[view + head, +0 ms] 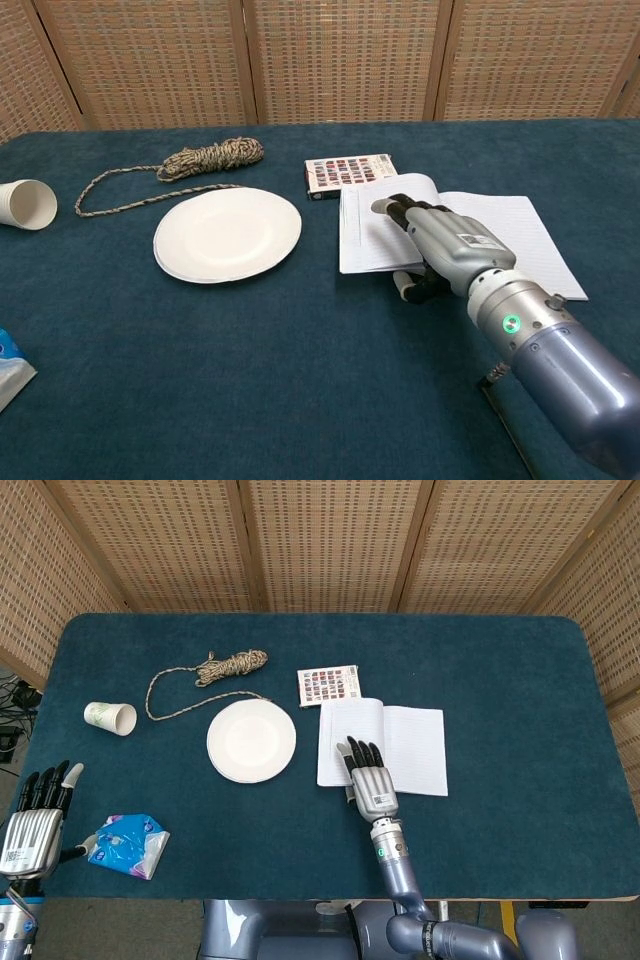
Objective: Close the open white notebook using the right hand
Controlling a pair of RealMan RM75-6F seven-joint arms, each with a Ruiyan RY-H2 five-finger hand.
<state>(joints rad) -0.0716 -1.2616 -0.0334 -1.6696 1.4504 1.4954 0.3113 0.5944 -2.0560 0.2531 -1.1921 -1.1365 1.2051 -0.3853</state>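
Table (520, 810), covered in dark teal cloth, is enclosed at the back and sides by woven wicker screens (330, 540); broad bare cloth is seen to the right of the notebook and along the near edge.

White notebook (412, 748), open, ruled pages up, is placed just right of centre. Its left leaf is lifted off the cloth and folded partway over, as shown in the chest view (365, 235).

Right hand (371, 780) is laid at the notebook's near left corner, fingers extended and close together over the raised leaf, thumb tucked beneath the page edge in the chest view (440, 250); the leaf is held between them.

Paper plate (251, 740), white, nothing in it, is set just left of the notebook, apart from it.

Rope (230, 667), coiled at one end with a loose tail looping left, lies behind the plate.

Left hand (35, 820) is seen at the near left corner, over the table edge, fingers upright and slightly apart, holding nothing.

Blue tissue packet (128, 845) is found beside the left hand.

Small box (328, 686) with a patterned face is touching or nearly touching the notebook's far left corner.

Paper cup (110, 717) is tipped on its side near the left edge, mouth facing right, contents not visible.
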